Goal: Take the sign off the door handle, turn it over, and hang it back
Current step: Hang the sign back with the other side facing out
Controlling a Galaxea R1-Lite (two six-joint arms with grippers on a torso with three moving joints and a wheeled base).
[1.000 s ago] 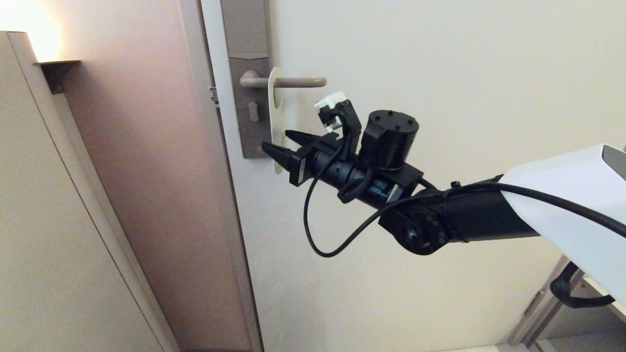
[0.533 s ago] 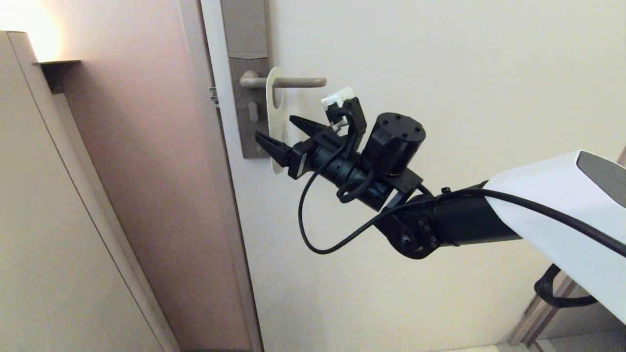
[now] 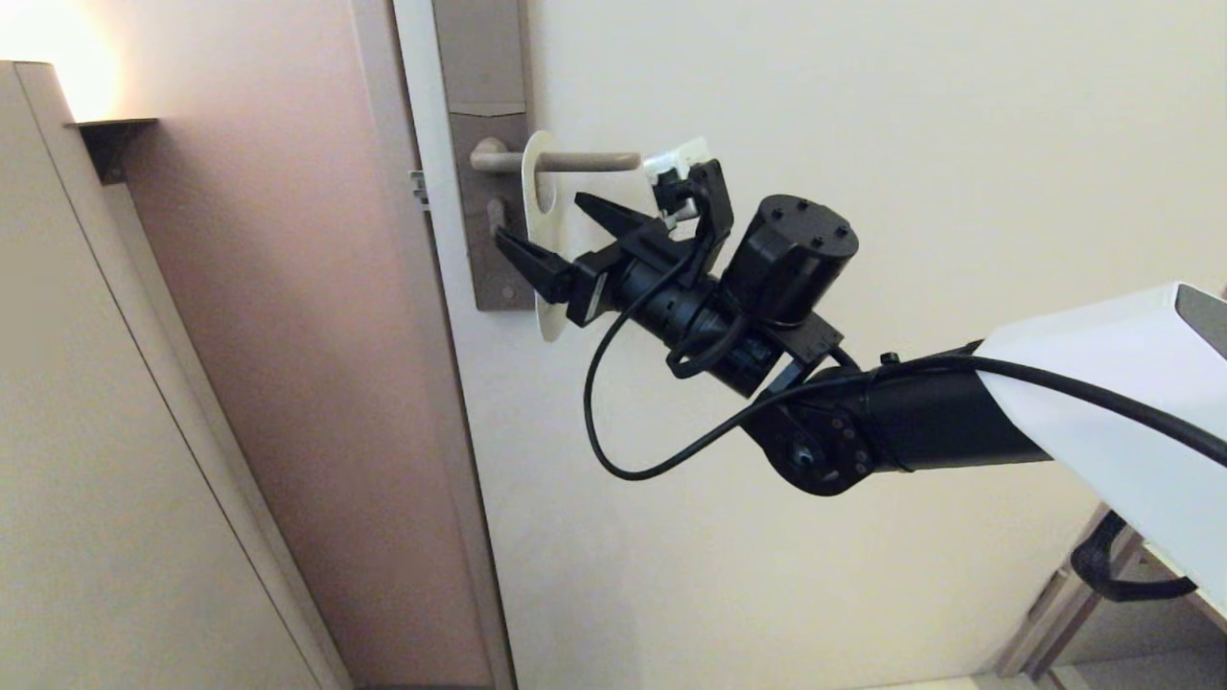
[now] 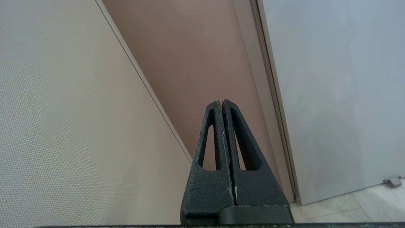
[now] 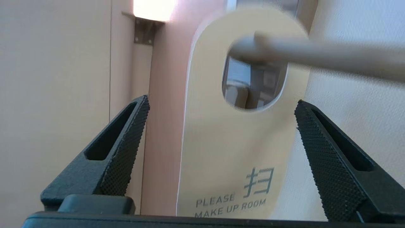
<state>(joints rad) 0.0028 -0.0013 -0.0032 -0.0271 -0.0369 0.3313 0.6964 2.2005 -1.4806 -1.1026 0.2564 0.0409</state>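
Note:
The sign (image 3: 537, 144) hangs by its oval hole on the door handle (image 3: 585, 161), edge-on to the head view. Seen from the right wrist, its pale face (image 5: 234, 152) reads "PLEASE MAKE UP ROOM" and the handle (image 5: 316, 55) passes through the hole. My right gripper (image 3: 539, 217) is open, with one finger on each side of the sign just below the handle. The ribbed fingers (image 5: 123, 152) stand clear of the card's edges. My left gripper (image 4: 221, 102) is shut on nothing, low down and facing the wall beside the door.
The handle sits on a tall grey-brown lock plate (image 3: 484, 192) on the cream door (image 3: 863, 96). A pinkish wall (image 3: 316, 287) and a beige panel (image 3: 96, 383) lie to the left. A door stop (image 4: 392, 182) sits on the floor.
My right gripper has opened wider and risen towards the handle, so its fingers now straddle the sign higher up. The sign still hangs on the handle.

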